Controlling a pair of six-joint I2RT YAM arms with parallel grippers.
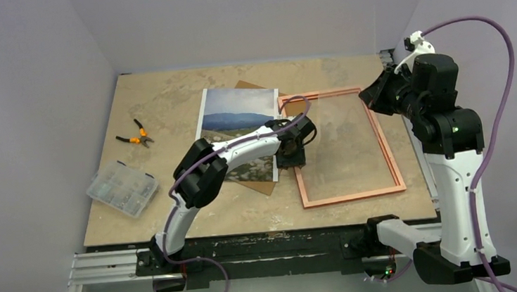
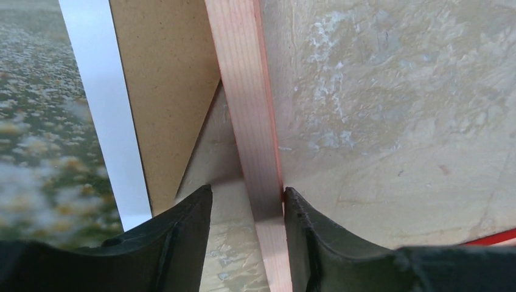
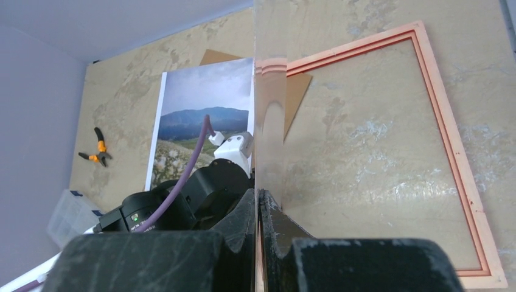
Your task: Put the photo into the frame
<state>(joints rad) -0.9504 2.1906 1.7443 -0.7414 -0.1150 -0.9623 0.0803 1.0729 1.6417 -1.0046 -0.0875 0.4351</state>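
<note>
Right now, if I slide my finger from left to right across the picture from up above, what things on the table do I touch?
plastic parts box → photo → frame. I left out the pliers, the brown board and both grippers, because they overlap these things from left to right.

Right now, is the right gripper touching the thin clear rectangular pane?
Touching. The right wrist view shows the right gripper with both fingers pressed shut on the edge of the thin clear pane, no gap on either side.
</note>
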